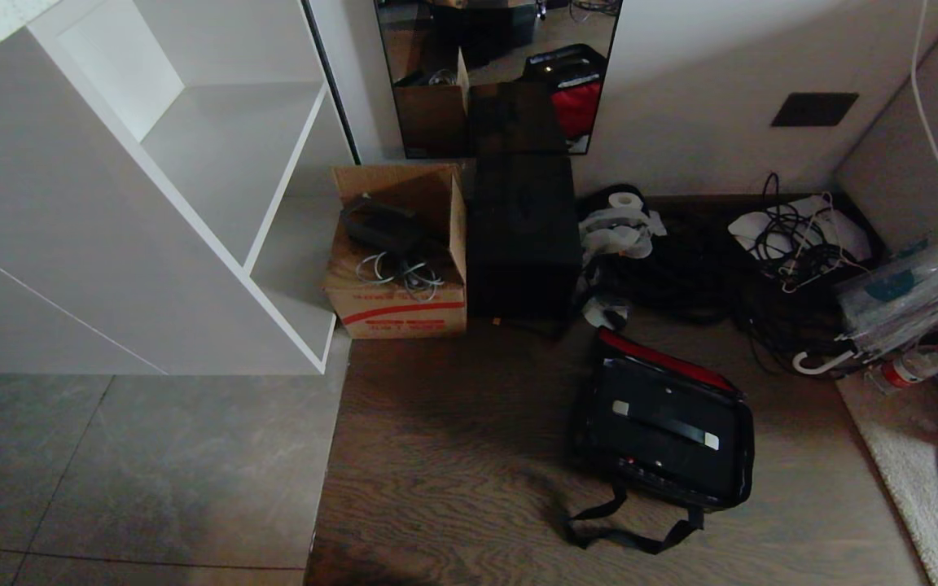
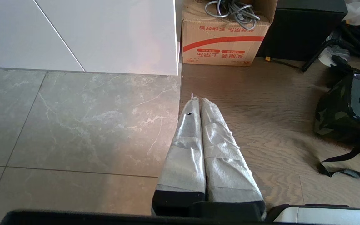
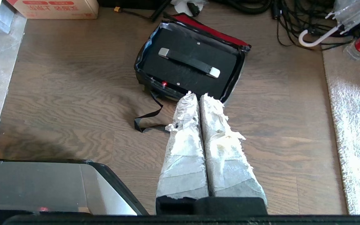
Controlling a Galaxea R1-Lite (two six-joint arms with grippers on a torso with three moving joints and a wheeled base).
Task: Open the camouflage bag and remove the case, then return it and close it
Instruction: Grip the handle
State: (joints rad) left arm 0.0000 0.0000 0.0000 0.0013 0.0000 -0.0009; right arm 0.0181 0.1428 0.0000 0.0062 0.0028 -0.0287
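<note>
The strap (image 1: 628, 533) lies nearest, looped loose on the wood floor (image 1: 453, 456) just before the bag (image 1: 664, 431), slack because nothing is lifting it. The bag sits on the floor right of centre, its top already open, red trim along the far edge; inside, filling it, lies the case (image 3: 189, 62) with its handle (image 3: 188, 62) up, which I judge is left that way so the handle can be reached from above. Neither arm shows from the head. Each wrist view shows its own pincer: the left pincer (image 2: 197, 99) is closed and empty above the floor, well left of the bag; the right pincer (image 3: 195, 93) is also closed and empty, aimed at the bag's near edge but apart from it. Far behind stand a carton (image 1: 400, 268) and a black box (image 1: 523, 236), with cables (image 1: 795, 244) to the right.
</note>
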